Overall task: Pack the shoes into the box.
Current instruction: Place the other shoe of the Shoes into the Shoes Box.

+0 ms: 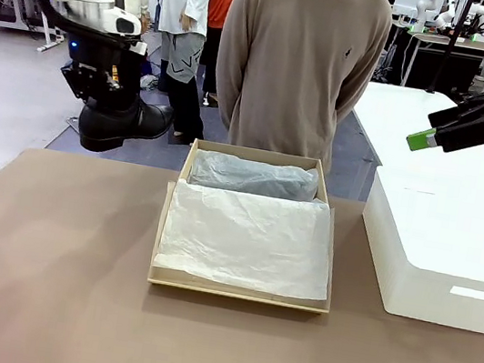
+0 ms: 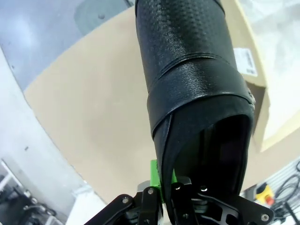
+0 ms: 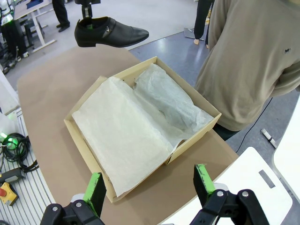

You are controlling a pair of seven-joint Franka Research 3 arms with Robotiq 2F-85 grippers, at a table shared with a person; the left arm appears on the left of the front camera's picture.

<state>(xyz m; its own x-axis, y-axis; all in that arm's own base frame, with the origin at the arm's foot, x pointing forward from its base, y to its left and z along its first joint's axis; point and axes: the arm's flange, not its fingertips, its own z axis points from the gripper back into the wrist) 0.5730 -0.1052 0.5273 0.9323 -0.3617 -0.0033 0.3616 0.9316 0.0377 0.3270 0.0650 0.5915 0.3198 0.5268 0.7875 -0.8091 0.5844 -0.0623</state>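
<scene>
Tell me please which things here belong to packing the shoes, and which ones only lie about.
For the job:
- black dress shoe, clamped in the left pincer
- cardboard shoebox
- its white tissue paper
- a tissue-wrapped bundle at the box's far end, contents hidden

Lying about:
- big white block beside the box

glossy black leather shoe [image 1: 122, 122], brown cardboard box [image 1: 239, 289], crinkled white tissue paper [image 1: 247, 238]

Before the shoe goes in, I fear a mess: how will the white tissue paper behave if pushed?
The tissue paper looks thin and wrinkled, so probably floppy, crumpling rather than resisting. It lies loose in the box, so likely light and apt to shift.
</scene>
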